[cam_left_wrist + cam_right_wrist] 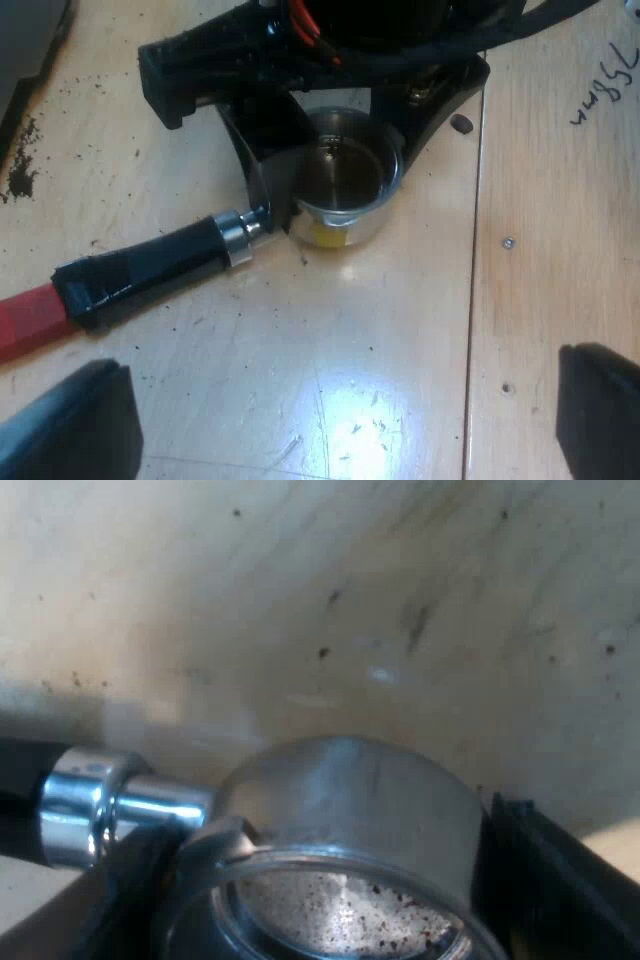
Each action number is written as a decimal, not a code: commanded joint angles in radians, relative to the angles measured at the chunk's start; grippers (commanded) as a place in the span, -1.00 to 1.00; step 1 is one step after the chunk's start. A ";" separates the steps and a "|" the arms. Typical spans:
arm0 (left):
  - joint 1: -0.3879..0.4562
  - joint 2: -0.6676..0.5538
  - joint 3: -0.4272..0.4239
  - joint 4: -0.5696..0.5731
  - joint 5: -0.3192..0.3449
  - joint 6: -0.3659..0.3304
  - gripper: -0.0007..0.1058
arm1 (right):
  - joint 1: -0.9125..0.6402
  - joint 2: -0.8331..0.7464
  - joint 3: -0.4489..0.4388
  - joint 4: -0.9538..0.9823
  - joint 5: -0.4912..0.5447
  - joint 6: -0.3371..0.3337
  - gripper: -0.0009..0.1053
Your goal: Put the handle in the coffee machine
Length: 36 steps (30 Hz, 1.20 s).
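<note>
The metal holder [345, 185] lies on a light wooden table, its round basket facing up with a few coffee specks inside. Its dark handle [160, 265] runs away from the basket and ends in red [30, 320]. My right gripper [345, 150] reaches down over the basket with one black finger on each side of it. Close up, the basket [340, 810] sits between those fingers [530, 860], which press its wall: my right gripper [330, 880] is shut on it. My left gripper [335, 410] hangs open above bare table, short of the holder, with nothing between its fingers.
Spilled coffee grounds [20, 175] lie on the table beside a dark object's edge [30, 40]. A seam [475, 300] runs across the tabletop, with a small screw [508, 242] and handwriting [605, 85] beyond it.
</note>
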 commanded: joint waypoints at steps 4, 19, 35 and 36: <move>-0.004 -0.005 -0.004 -0.042 -0.008 -0.002 0.63 | 0.000 0.009 0.000 0.006 -0.029 -0.041 -0.98; -0.004 -0.005 -0.004 -0.033 0.001 -0.002 0.63 | 0.000 -0.123 0.000 0.121 0.017 -0.177 -0.98; -0.004 -0.005 -0.096 0.012 -0.001 -0.002 0.63 | -0.002 -0.310 0.000 0.358 -0.003 -0.437 -0.98; -0.004 -0.005 -0.108 0.012 -0.001 0.004 0.63 | -0.002 -0.320 0.000 0.363 -0.009 -0.458 -0.98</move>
